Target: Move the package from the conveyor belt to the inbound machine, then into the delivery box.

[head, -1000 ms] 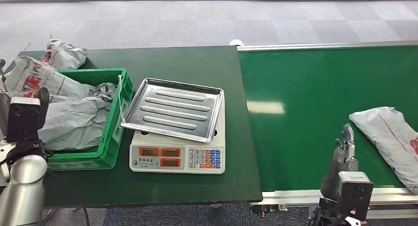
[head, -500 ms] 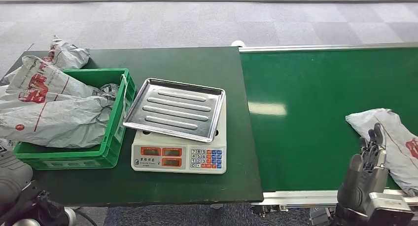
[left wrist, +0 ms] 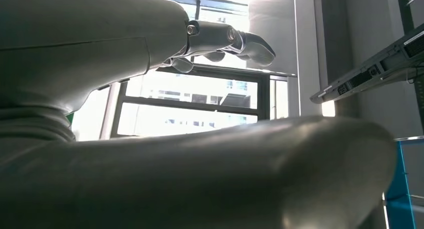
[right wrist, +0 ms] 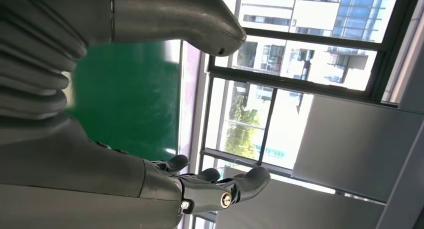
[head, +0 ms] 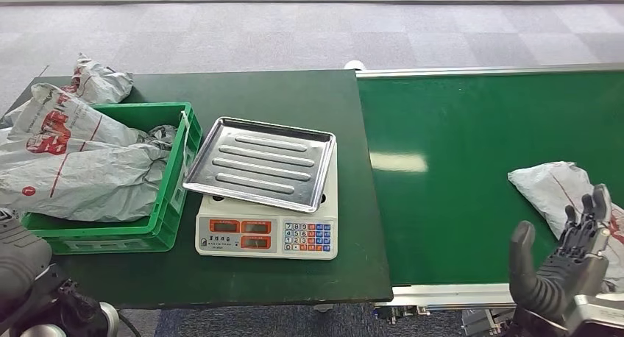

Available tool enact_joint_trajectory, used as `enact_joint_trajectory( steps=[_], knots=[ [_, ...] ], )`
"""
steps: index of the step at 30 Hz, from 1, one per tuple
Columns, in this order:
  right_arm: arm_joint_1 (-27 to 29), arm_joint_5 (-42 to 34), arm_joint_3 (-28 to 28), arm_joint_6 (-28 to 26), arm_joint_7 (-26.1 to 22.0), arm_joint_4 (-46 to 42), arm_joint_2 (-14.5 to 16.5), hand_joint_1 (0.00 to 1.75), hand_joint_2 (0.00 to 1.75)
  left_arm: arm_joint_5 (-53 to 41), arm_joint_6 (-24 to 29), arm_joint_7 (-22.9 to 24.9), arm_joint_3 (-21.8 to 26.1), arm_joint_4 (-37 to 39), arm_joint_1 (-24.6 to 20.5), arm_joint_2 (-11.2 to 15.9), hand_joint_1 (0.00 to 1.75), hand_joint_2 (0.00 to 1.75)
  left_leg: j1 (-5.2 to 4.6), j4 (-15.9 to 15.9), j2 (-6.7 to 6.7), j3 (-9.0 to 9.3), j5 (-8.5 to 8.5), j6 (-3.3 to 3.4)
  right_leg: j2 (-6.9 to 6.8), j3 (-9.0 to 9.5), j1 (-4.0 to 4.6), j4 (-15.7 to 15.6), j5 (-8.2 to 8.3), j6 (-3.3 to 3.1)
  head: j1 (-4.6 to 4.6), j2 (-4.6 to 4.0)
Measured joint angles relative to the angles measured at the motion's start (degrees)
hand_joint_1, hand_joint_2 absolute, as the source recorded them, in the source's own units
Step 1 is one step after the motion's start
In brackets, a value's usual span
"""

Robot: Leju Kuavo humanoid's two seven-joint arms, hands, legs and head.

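Note:
A grey package (head: 565, 191) with red print lies on the green conveyor belt (head: 456, 160) at its right end. My right hand (head: 566, 260) hovers just in front of the package with fingers spread and nothing in it; the right wrist view has its thumb and fingers (right wrist: 220, 189) apart against windows. My left hand (left wrist: 220, 41) is held low with its fingers extended, gripping nothing. The inbound machine is a white scale (head: 266, 235) topped by a steel tray (head: 261, 162). The delivery box is a green crate (head: 165, 197) filled with several grey packages (head: 81, 168).
The scale and crate stand on a dark green table (head: 294, 94) left of the belt. One more grey package (head: 99, 83) lies on the table behind the crate. The belt's metal frame (head: 441, 296) runs along its near edge. Grey carpet lies beyond.
My right hand has moved right and up toward the package and spread its fingers. My left arm moved out of the crate area to the lower left corner. The package drifted slightly left.

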Motion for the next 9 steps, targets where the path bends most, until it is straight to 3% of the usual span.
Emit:
enact_joint_trajectory(
  steps=[9],
  knots=[
    [0.1, 1.2, 0.0, -0.9, 0.4, -0.1, 0.0, 0.0, 1.75, -2.0, 3.3, 0.3, 0.0, 2.6, -1.8, -0.4, 0.0, 0.0, 0.0, 0.0, 0.0, 0.01, 0.0, 0.0, 0.0, 0.0, 0.01, 0.0, 0.0, 0.0, 0.01, 0.0]
  ],
)
